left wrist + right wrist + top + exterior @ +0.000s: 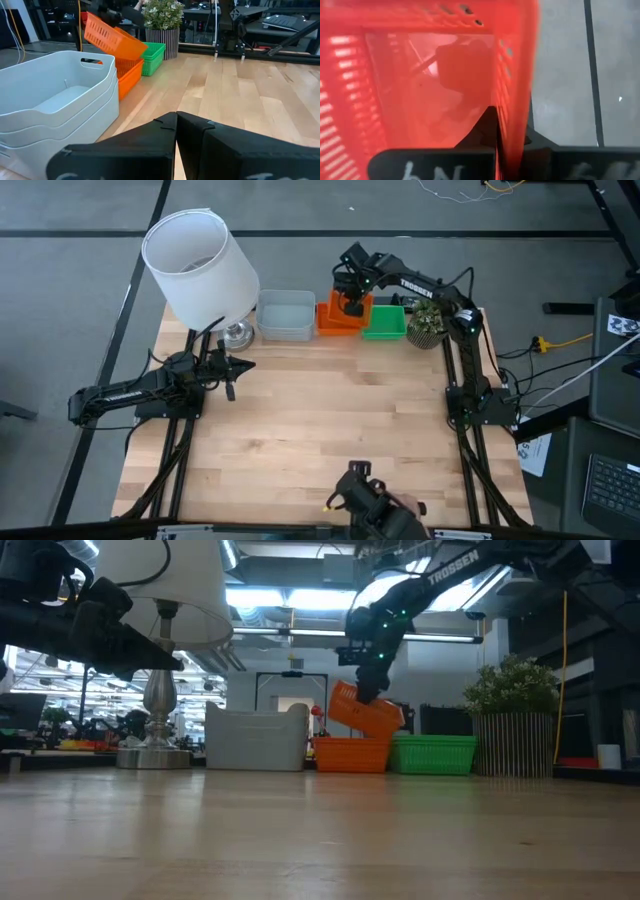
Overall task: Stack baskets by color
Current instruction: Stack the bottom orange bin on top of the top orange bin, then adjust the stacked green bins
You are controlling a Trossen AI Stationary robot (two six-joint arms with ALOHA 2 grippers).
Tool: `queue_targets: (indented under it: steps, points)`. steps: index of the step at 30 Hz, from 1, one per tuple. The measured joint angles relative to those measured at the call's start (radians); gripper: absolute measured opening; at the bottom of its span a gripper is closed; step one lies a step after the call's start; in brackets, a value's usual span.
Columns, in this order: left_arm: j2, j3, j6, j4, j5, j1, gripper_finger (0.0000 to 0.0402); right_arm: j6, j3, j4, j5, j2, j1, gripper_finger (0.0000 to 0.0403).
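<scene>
Four cameras watched one bench [330, 430].

One hung overhead, looking straight down on the whole bench and both arms. One sat at bench-top height, facing level across the boards into the room. The left wrist's looked from farther back along the far row of baskets; the right wrist's was pressed close against the tilted orange basket [435, 75]. All four shared that orange basket.
</scene>
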Motion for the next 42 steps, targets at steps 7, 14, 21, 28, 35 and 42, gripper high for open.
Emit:
queue_targets:
  steps: [7,14,21,28,35,42]
  points:
    - [0.0,0.0,0.0,0.0,0.0,0.0,0.0,0.001,-0.019,0.027,-0.007,0.0,0.01,0.0]
    - [0.0,0.0,0.0,0.0,0.0,0.0,0.0,0.0,-0.019,0.024,-0.008,0.0,0.02,0.0039]
    - [0.0,0.0,0.0,0.0,0.0,0.0,0.0,0.0,-0.019,0.023,-0.009,0.0,0.036,0.0111]
    - [0.0,0.0,0.0,0.0,0.0,0.0,0.0,0.008,-0.01,0.033,0.071,0.0,0.05,0.013]
    - [0.0,0.0,0.0,0.0,0.0,0.0,0.0,0.164,-0.009,-0.042,0.338,-0.007,0.081,0.012]
    - [0.0,0.0,0.0,0.0,0.0,0.0,0.0,0.463,-0.016,-0.333,0.142,-0.103,0.122,0.0115]
